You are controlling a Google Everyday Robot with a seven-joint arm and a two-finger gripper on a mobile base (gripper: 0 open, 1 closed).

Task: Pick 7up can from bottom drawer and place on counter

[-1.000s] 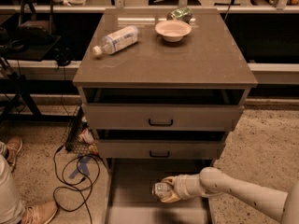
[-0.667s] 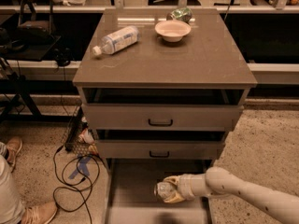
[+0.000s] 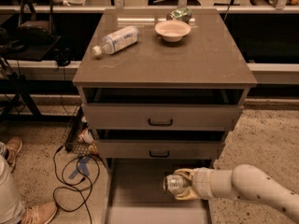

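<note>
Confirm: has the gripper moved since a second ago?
Yes, slightly. The gripper, shut on the 7up can over the bottom drawer, has shifted right and a little up, judged against the middle drawer handle.

Counter: smooth grey-brown slab, slight gloss, pale streak of reflected light near the far edge. Bottom drawer: matt grey-beige floor, flat painted look; same finish on the upper drawer fronts, with matt black handles. 7up can: shiny silvery metal end, held sideways over the drawer floor by the gripper, closed around it with dull yellowish, rubbery-looking fingers. Arm: smooth off-white shell, plastic look, small dark dots. Bottle: clear glossy plastic, paper-like label. Bowl: pale, matt. Dark green can: metallic sheen. Floor: speckled, stone-like. Cables: smooth, black.
</note>
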